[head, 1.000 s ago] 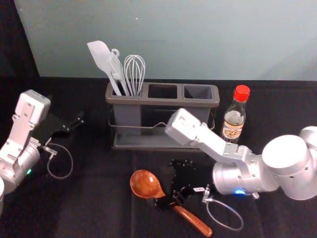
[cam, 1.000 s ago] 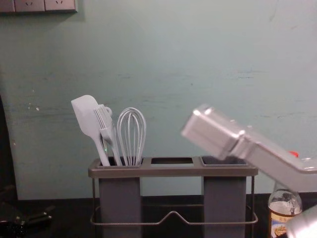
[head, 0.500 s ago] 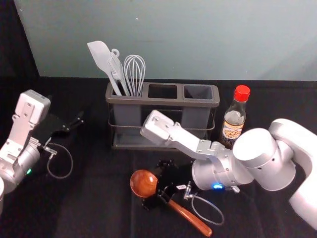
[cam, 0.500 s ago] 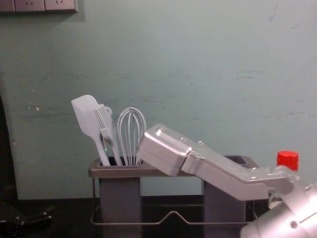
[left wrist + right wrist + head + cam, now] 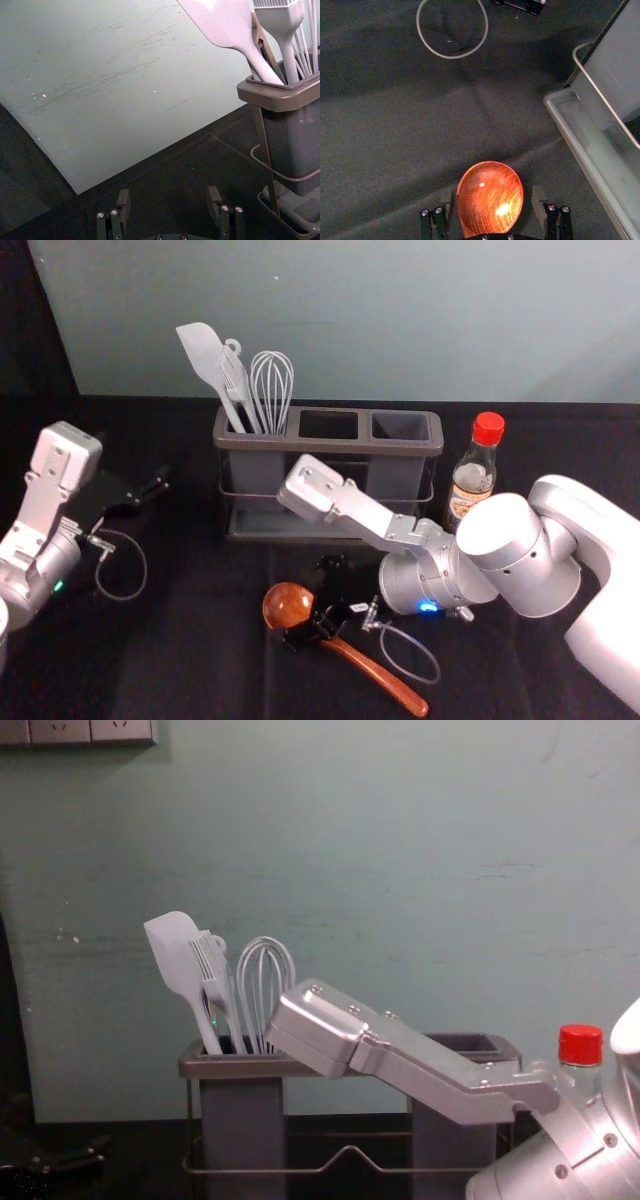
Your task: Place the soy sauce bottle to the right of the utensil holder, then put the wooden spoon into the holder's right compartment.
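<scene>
Right gripper (image 5: 313, 602), 1: I had its 2 fingers spread, wooden spoon's (image 5: 288, 608) bowl between | Spoon: lay at utensil holder's (image 5: 328, 443) 6 o'clock, handle toward 4 | Soy sauce bottle (image 5: 474, 478): stood upright at holder's 3 o'clock | Left gripper (image 5: 137, 462): idled at 9 o'clock, fingers apart

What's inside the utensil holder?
The utensil holder has a spatula, brush, whisk and partly covered brown piece in its left compartment, lower ends hidden. I see nothing in the middle opening or right compartment, but their depths are hidden.
</scene>
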Controlling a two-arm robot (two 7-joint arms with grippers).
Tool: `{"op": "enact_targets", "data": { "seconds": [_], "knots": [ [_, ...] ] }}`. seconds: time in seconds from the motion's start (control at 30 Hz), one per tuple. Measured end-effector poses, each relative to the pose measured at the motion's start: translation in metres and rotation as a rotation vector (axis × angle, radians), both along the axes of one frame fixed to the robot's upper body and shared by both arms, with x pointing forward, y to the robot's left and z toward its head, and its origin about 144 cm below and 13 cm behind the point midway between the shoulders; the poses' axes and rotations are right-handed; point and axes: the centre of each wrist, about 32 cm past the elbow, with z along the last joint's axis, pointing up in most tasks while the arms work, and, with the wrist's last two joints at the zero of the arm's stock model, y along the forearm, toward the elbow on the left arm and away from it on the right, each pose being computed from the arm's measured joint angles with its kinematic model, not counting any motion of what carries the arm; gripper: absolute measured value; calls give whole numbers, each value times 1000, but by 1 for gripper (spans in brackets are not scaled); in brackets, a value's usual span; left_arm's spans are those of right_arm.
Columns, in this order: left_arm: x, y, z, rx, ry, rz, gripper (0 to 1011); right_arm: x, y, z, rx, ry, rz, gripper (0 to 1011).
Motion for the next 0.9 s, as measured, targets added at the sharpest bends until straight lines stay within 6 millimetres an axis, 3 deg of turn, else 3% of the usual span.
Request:
{"op": "enact_targets", "data": {
  "seconds": [0.9],
  "knots": [
    [0,0,0,0,0,0,1005,3,4,-12,4,23,-9,1002]
  ]
}}
